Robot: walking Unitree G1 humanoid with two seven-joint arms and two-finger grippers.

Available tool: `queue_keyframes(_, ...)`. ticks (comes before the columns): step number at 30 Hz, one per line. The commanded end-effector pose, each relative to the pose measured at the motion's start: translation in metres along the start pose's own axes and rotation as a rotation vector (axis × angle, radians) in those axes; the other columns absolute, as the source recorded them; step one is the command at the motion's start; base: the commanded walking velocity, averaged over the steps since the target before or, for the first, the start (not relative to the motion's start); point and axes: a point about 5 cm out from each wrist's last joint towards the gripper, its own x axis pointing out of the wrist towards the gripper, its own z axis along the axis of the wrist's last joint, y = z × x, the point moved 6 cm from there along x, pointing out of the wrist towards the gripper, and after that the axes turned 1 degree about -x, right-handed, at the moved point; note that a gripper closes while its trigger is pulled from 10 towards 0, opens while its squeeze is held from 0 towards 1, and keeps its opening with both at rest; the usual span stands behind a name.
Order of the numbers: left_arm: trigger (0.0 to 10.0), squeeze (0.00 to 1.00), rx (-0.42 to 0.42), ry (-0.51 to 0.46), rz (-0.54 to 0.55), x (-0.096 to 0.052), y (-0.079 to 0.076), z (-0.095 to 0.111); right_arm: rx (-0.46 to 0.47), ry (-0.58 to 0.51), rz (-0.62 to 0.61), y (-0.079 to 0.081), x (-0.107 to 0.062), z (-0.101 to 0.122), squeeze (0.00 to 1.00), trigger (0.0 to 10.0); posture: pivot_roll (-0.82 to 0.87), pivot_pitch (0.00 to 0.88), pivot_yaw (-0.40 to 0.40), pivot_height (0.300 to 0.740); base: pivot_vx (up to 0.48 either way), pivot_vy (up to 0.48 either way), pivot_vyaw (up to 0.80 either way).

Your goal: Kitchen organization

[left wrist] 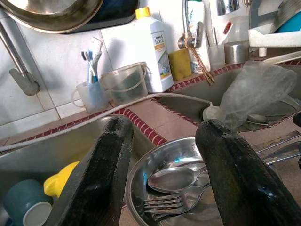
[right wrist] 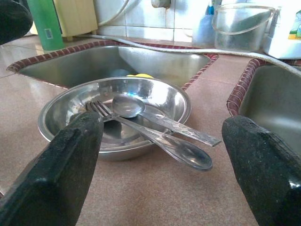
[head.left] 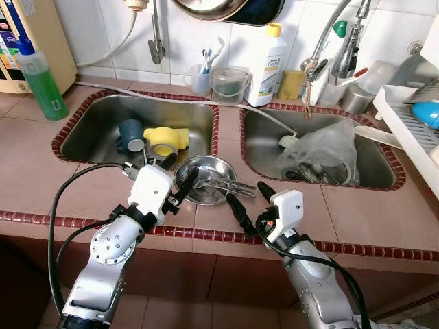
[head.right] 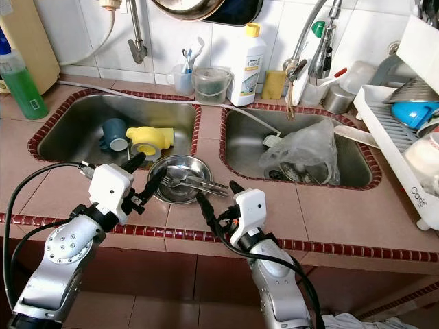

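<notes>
Steel spoon (right wrist: 155, 125) and fork (right wrist: 141, 129) lie handles rightward across the bowl (head.left: 206, 179), both claws spread empty.

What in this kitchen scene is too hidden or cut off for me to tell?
- Right sink: a crumpled plastic bag covers the items beneath, head views.
- Hanging pan: cut off by the top edge.
- Blue cup: its inside faces away.
- Bottle label: too small to read.
</notes>
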Motion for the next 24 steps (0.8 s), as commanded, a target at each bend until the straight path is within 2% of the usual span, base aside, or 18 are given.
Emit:
queue_keyframes(1, 10.0, 0.0, 0.013, -0.007, 0.003, 0.002, 0.002, 0.004, 0.02, 0.007, -0.002, -0.001, -0.001, -0.002, 0.0, 10.0, 0.13, 0.029, -0.051, 0.74, 0.0, 0.0, 0.0)
queue_keyframes(24, 10.0, 0.0, 0.018, -0.014, 0.0, 0.003, 0.003, 0.007, 0.096, -0.017, 0.034, -0.007, 0.005, 0.008, 0.0, 10.0, 0.13, 0.027, -0.047, 0.74, 0.0, 0.0, 0.0)
